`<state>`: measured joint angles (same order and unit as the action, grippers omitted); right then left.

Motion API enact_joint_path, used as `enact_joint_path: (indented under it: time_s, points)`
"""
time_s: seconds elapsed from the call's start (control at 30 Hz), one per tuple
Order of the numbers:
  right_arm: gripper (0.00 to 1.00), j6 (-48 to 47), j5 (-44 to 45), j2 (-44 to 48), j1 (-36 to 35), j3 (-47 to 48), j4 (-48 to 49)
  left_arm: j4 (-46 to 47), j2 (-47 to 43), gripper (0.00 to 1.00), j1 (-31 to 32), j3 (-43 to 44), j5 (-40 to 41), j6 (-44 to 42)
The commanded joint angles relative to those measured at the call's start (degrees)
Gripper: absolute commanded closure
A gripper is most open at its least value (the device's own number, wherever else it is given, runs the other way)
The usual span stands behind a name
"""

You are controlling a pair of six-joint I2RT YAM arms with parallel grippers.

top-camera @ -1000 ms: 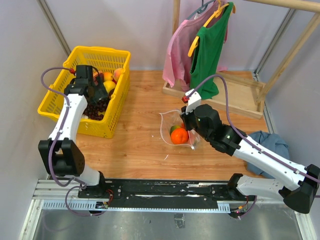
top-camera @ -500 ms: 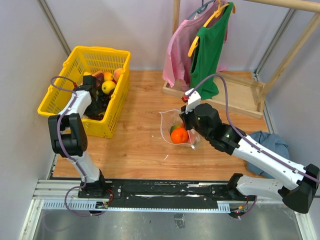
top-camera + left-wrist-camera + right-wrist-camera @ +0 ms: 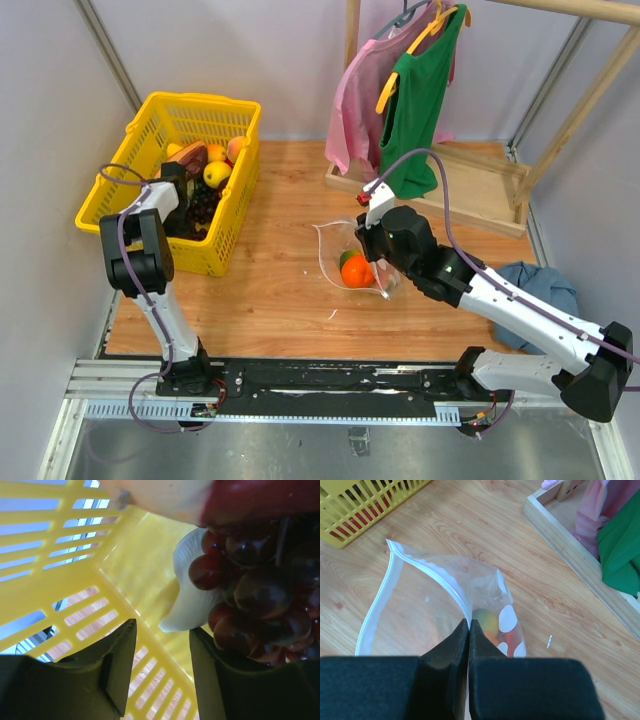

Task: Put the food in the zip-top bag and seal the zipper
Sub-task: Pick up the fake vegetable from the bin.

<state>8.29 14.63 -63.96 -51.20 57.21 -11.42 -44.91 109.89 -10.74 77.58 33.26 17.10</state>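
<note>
The zip-top bag (image 3: 340,245) stands open on the wooden table, an orange (image 3: 358,271) and a green piece (image 3: 346,258) inside. My right gripper (image 3: 469,622) is shut on the bag's rim at the zipper (image 3: 437,577) and holds the mouth up. My left gripper (image 3: 162,627) is down inside the yellow basket (image 3: 205,100), its jaws apart with the tip of a white ridged piece between them. Dark purple grapes (image 3: 260,595) press against the outside of its right finger, next to the white ridged piece (image 3: 192,605). A yellow lemon (image 3: 217,173) lies further back in the basket.
A clothes rack with pink and green garments (image 3: 415,80) stands at the back right on a wooden base (image 3: 480,185). A blue cloth (image 3: 540,280) lies at the right edge. The basket's slotted walls (image 3: 60,540) close round my left gripper.
My left arm has dropped into the basket beside the grapes and its jaws have narrowed. The right gripper has shifted slightly left, still pinching the bag.
</note>
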Motion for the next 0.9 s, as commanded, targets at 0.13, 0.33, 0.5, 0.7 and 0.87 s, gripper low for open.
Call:
enact_joint_path:
  time_s: [0.13,0.33,0.5,0.7,0.87]
  points:
    - [0.99,-0.56,-0.07,1.01,0.83,-0.66,0.56,-0.05,3.40,0.67,-0.68,1.75,-1.73,0.13]
    - [0.99,-0.56,0.04,1.55,0.84,-0.73,0.66,-0.47,-0.02,0.88,-0.55,1.11,-4.33,0.38]
    - [0.99,-0.49,0.25,1.79,0.79,-1.04,0.77,-0.23,-7.34,0.93,1.01,-0.40,-5.52,0.61]
    - [0.99,-0.65,0.58,1.73,0.83,-0.79,0.79,0.74,-15.69,0.98,3.88,-1.81,-6.17,1.29]
    - [0.99,-0.77,1.24,1.92,0.84,-0.87,0.88,0.83,-21.11,0.99,7.55,-0.61,-7.77,1.88]
